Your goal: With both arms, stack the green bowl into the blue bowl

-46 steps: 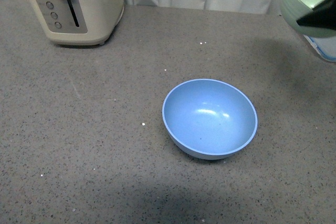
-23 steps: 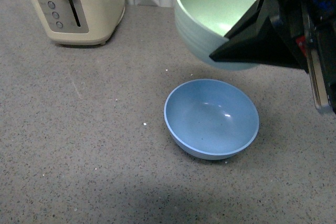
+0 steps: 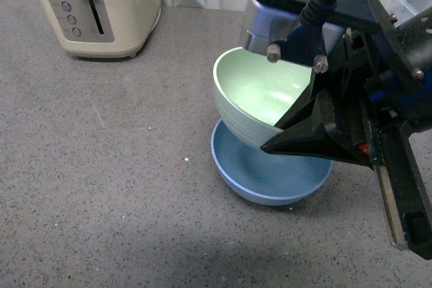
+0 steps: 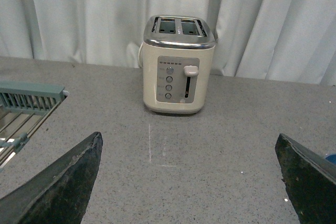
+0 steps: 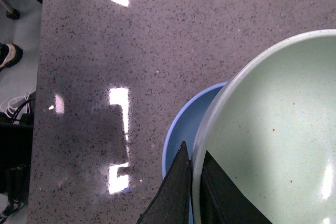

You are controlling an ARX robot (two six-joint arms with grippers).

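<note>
Grey speckled countertop carries the blue bowl, which sits upright near the middle of my front view. I note the green bowl held directly above it, off the counter and tilted so that its opening faces up and to the right. Its underside covers the far part of the blue bowl's rim in the front view; I cannot tell whether the two bowls touch. The right gripper is clamped on the green bowl's rim at the right side, one black finger inside the wall and one outside. In the right wrist view the same grip shows clearly: the right gripper pinches the pale rim of the green bowl, and a crescent of the blue bowl shows beneath and beside it. The left gripper does not appear in the front view; in the left wrist view its two dark fingers stand wide apart with nothing between them. That view looks across the counter at a cream toaster standing before a white curtain. The toaster sits at the far left of the counter, well apart from both bowls.
</note>
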